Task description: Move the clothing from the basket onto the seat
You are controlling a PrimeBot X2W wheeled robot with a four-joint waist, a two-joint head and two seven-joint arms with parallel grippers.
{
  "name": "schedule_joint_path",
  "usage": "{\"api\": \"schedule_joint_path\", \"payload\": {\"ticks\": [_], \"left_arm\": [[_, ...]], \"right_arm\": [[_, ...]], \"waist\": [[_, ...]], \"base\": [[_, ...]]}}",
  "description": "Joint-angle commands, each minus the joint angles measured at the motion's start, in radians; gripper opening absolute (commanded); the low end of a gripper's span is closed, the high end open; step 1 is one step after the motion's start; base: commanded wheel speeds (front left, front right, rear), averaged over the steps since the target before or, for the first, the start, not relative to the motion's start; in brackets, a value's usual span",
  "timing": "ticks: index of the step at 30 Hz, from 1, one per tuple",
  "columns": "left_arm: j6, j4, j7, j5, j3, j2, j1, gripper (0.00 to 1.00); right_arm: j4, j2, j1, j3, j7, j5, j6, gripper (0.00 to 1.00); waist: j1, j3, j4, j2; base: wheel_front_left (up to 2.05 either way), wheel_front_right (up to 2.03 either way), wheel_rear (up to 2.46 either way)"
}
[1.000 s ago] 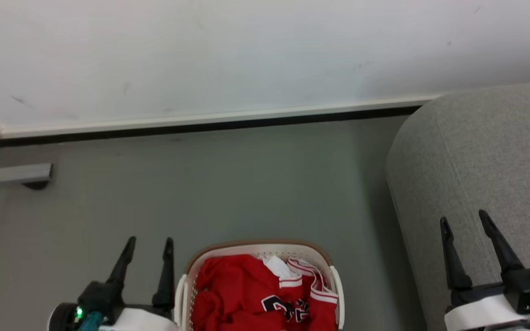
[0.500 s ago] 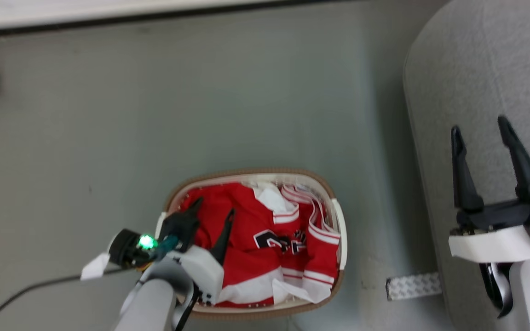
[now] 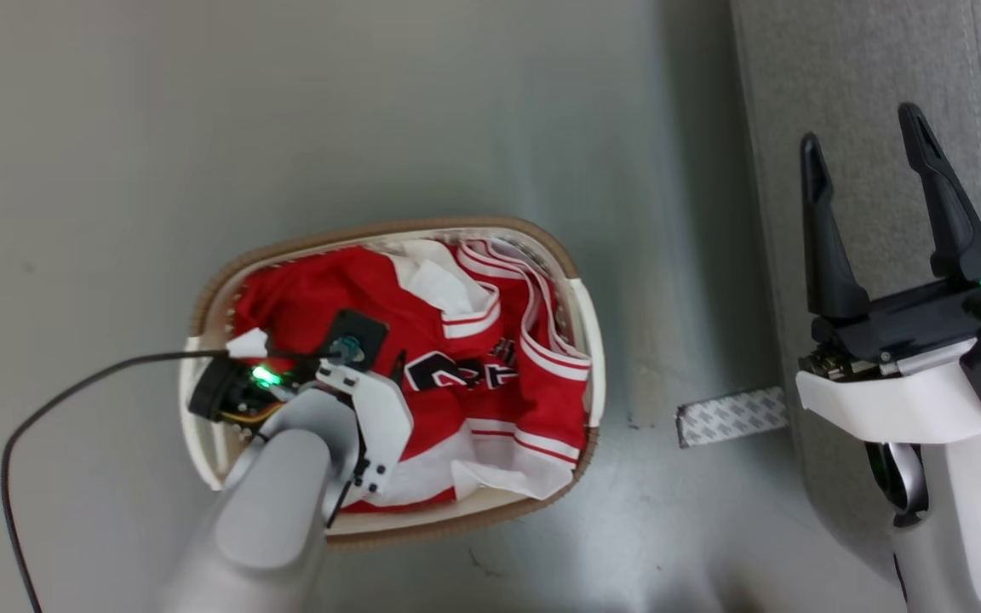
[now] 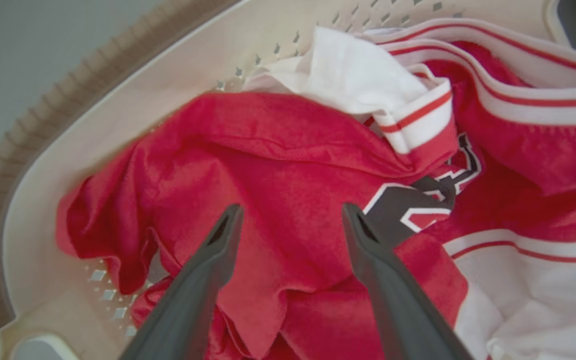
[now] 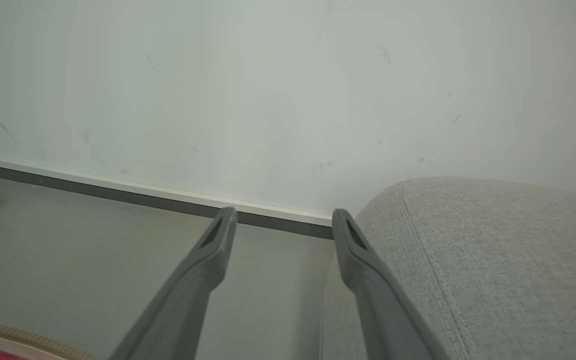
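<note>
The left gripper [image 4: 292,207] points down into the basket. Its two dark fingers are spread apart with nothing between them, right over the bright red sports clothing with white and black trim [image 4: 268,150]. I cannot tell if the tips touch the cloth. The right gripper [image 3: 861,128] is spread wide too and holds nothing. It hangs over the edge of the big light grey fabric seat [image 3: 771,68].

The smooth grey floor [image 3: 201,128] has a silver strip of tape [image 3: 731,415] by the seat. The right wrist view shows a pale wall [image 5: 268,75] with a dark baseboard [image 5: 118,187].

The cream plastic basket with a brown rim [image 3: 388,232] sits on the floor near the seat. All the clothing lies crumpled in it, with black numbers [image 3: 448,372] on top.
</note>
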Motion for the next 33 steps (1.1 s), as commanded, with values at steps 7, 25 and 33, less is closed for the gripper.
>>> {"api": "schedule_joint_path", "payload": {"ticks": [7,25,33], "left_arm": [[0.031,0.086,0.023,0.015,0.005,0.049,-0.095,1.00],[0.029,0.219,-0.029,-0.017,-0.016,0.047,-0.178,0.00],[-0.001,0.205,-0.165,-0.120,0.011,0.010,-0.103,0.00]], "right_arm": [[-0.041,0.005,-0.051,0.045,0.001,0.062,-0.002,1.00],[-0.054,0.005,-0.035,0.064,0.001,0.079,-0.002,1.00],[-0.008,0.004,0.016,0.036,0.001,0.062,-0.002,1.00]], "waist": [[-0.0003,0.102,-0.083,0.0000],[-0.0003,0.152,-0.097,0.0000],[-0.0003,-0.019,-0.039,0.0000]], "base": [[0.00,0.00,0.00],[0.00,0.00,0.00],[0.00,0.00,0.00]]}}
